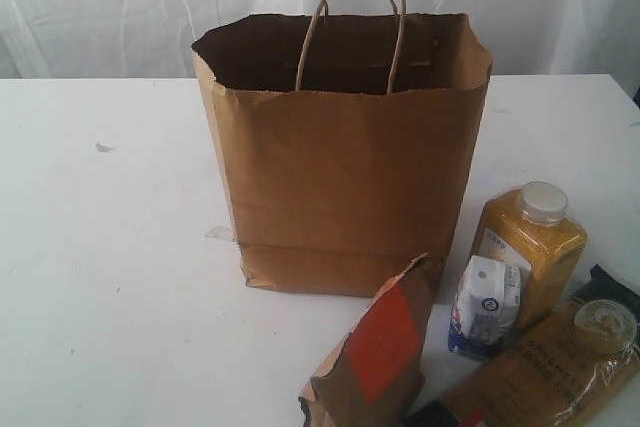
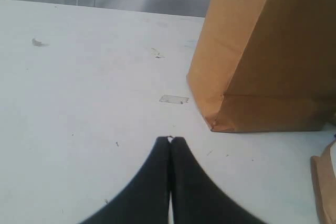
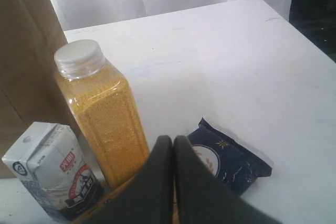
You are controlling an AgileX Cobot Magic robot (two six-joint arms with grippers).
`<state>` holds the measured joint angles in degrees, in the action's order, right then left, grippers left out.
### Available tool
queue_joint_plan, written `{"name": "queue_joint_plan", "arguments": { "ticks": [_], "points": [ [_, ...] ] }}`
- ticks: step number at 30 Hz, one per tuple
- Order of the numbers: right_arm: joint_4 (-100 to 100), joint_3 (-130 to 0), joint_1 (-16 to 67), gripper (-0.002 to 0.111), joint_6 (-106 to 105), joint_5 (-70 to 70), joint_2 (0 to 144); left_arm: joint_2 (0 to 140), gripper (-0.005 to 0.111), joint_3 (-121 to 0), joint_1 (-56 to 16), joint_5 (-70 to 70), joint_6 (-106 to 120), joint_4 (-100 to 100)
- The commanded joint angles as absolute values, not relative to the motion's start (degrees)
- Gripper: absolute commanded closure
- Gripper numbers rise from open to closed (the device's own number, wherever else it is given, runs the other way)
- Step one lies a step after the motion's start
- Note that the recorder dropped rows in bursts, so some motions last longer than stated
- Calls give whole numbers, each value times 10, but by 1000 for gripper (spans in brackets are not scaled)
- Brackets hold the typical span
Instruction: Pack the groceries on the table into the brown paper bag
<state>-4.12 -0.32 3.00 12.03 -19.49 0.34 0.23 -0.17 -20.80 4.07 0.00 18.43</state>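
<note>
The brown paper bag [image 1: 340,177] stands upright and open-topped in the middle of the white table [image 1: 110,277]. To its right front cluster the groceries: a yellow white-capped bottle [image 1: 530,242], a small white-blue carton [image 1: 487,305], a brown pouch with an orange-red label [image 1: 375,352] and a spaghetti packet [image 1: 560,367]. My left gripper [image 2: 170,140] is shut and empty, high over bare table near the bag's corner [image 2: 212,125]. The right gripper [image 3: 173,139] is shut and empty, raised in front of the groceries. Neither gripper shows in the exterior view.
A small piece of clear tape [image 2: 174,99] lies on the table by the bag's left bottom corner. White curtains [image 1: 100,7] hang behind the table. The table's right edge [image 3: 310,22] drops to a dark floor.
</note>
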Motion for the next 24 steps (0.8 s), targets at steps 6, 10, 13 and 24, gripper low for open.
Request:
{"name": "queue_joint_plan", "arguments": {
  "ticks": [6,10,13,24],
  "points": [
    [-50,0,27,108,96,-174,0,0,107,0,-206,44,0,189],
    [74,0,28,108,202,-91,0,0,107,0,-206,44,0,189],
    [109,0,28,108,274,-3,0,0,107,0,-206,44,0,189],
    [67,-6,30,108,333,155,0,0,107,0,-206,44,0,189]
  ]
}}
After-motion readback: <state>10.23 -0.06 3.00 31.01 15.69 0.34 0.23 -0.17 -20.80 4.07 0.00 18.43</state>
